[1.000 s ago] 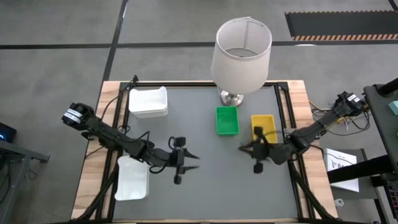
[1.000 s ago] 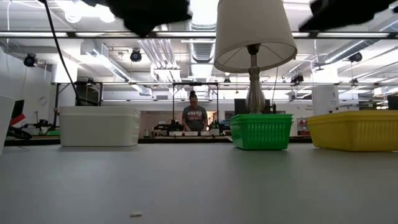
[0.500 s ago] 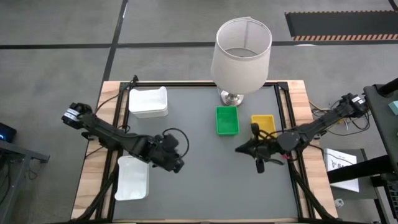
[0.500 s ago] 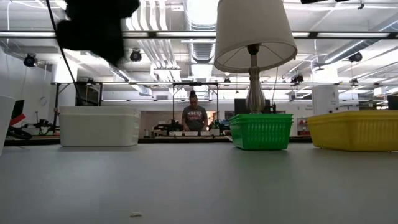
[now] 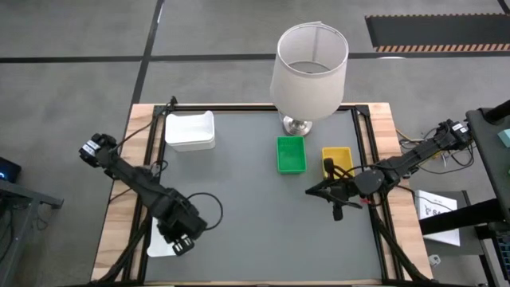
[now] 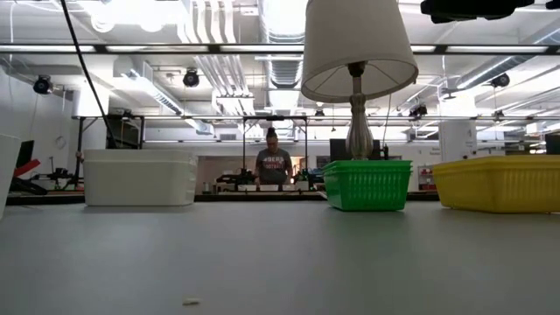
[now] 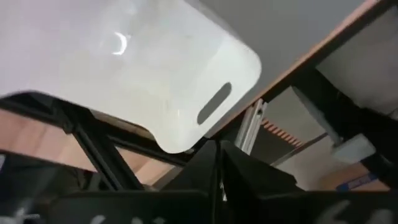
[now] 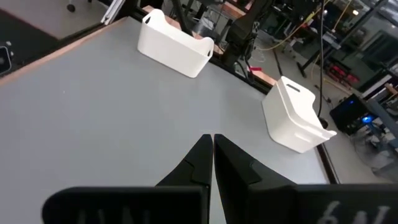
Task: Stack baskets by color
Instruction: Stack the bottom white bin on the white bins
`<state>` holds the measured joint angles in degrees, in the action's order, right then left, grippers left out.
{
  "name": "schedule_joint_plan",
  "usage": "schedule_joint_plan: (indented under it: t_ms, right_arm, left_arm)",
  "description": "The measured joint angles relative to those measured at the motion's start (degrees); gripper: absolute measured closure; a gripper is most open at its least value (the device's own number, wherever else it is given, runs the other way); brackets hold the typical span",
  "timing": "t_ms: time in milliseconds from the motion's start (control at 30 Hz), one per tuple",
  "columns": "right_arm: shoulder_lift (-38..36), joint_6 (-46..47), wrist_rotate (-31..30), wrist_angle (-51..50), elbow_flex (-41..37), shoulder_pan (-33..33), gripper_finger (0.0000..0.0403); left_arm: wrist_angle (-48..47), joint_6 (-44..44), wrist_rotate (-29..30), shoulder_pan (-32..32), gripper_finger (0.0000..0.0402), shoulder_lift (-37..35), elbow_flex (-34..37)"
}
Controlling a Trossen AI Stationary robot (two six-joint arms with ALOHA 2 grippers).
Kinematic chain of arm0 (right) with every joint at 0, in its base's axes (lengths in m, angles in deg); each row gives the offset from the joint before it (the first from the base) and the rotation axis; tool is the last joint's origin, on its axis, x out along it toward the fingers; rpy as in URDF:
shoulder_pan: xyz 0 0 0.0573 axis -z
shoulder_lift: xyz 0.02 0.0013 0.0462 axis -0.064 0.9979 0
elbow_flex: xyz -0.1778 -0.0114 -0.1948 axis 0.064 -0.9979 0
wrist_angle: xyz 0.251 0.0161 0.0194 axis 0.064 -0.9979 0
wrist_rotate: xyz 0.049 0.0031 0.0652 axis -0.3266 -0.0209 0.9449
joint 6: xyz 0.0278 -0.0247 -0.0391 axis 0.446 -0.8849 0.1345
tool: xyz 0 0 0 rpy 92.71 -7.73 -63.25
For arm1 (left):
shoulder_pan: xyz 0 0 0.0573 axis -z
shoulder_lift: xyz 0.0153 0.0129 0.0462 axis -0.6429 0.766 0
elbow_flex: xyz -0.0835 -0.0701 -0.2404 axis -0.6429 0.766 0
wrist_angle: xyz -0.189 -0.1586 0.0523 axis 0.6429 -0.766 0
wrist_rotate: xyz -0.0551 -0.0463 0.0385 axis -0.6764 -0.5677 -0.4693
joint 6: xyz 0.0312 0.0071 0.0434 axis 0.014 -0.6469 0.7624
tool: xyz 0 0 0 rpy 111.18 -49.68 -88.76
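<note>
Tabletop (image 5: 255, 231) wide, lamp (image 5: 308, 72) at the back. Beside the lamp's base: green basket (image 5: 291, 154), yellow basket (image 5: 337, 160). Left of the lamp, 1 white basket (image 5: 190, 131); another white basket (image 7: 124, 68) stands upright under the left end effector (image 5: 180, 243), clenched on nothing. Right end effector (image 5: 317, 191) clenched too. Risk: closed fingers nudging that basket off the edge.

I see a wide bare stretch of the table (image 5: 247, 215) through the centre and lower middle of the high view. The lamp (image 5: 309, 65) blocks the upper middle, with the green basket (image 5: 291, 155) and yellow basket (image 5: 337, 159) just below it. A white basket (image 5: 190, 131) fills the upper left.
</note>
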<state>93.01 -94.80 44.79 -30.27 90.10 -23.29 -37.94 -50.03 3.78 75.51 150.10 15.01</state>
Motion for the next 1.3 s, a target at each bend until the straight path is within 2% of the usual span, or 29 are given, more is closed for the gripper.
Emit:
schedule_joint_plan:
  t_ms: [233, 567, 633, 733, 800, 833, 933, 1133, 1300]
  right_arm:
    - [0.01, -0.51, -0.01, -0.82, 0.0, 0.0, 0.0394]
    - [-0.01, -0.51, -0.01, -0.48, -0.02, 0.0, 0.0394]
    - [-0.03, -0.53, -0.01, -0.39, -0.02, 0.0, 0.0394]
    - [0.01, -0.46, -0.01, -0.14, 0.06, 0.0, 0.0394]
    - [0.03, -0.49, -0.01, 0.47, 0.1, 0.0, 0.0394]
    - [0.03, -0.47, -0.01, 0.62, 0.11, 0.0, 0.0394]
    - [0.03, 0.15, -0.01, 0.58, 0.13, 0.0, 0.0394]
    - [0.08, -0.94, -0.01, 0.59, 0.13, 0.0, 0.0394]
    - [0.08, -0.92, -0.01, 0.59, 0.13, 0.0, 0.0394]
  left_arm:
    - [15.02, -1.91, 0.0, 0.62, 0.0401, 1.04, 4.8]
    - [17.02, -0.88, -1.15, 0.23, 0.0401, 3.91, 7.36]
    - [21.09, 0.61, 3.07, -0.55, 0.0401, 4.07, 7.47]
    - [25.75, 2.8, 13.65, -3.07, 0.0401, 4.89, 7.47]
    - [26.46, 3.81, 14.89, -5.4, 0.0401, 5.6, 7.13]
    - [26.12, 4.05, 13.15, -6.36, 0.0401, 5.83, 6.79]
    - [24.94, 3.86, 3.15, -7.5, 0.0401, 5.84, 4.6]
    - [18.79, 1.59, -9.1, -3.58, 0.0401, 5.6, 5.1]
    - [18.58, -3.57, -10.64, -0.72, 0.0401, 5.62, 9.05]
